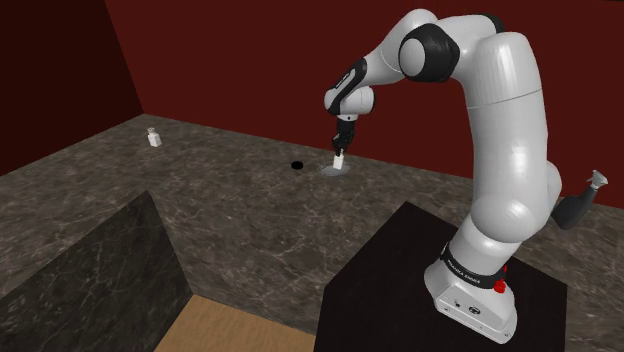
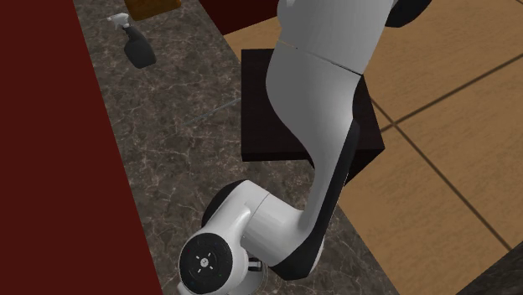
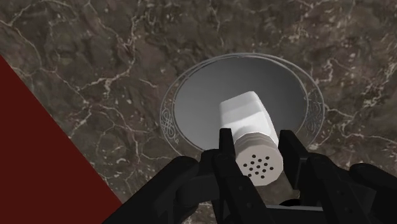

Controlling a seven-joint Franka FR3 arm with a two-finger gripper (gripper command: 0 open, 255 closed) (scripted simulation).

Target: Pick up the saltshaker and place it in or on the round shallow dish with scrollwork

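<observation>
- Now: tool (image 3: 255,141) pinches white saltshaker (image 3: 245,114), poised over grey scroll-rimmed dish (image 3: 197,102).
- Placing step in hand; next move likely wants lowering, then spreading the tool.

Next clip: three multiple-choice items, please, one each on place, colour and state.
1. Where is the white saltshaker with a perforated cap? A in a drawer; B between the fingers of the black gripper, over the round grey dish with a scrollwork rim; C on a shelf.
2. The wall is: A dark red; B blue; C white.
3. The gripper is: A open; B shut on nothing; C shut on the saltshaker.
Key: B, the wrist view shows it there; A, plainly red; C, both fingers clasp it.
</observation>
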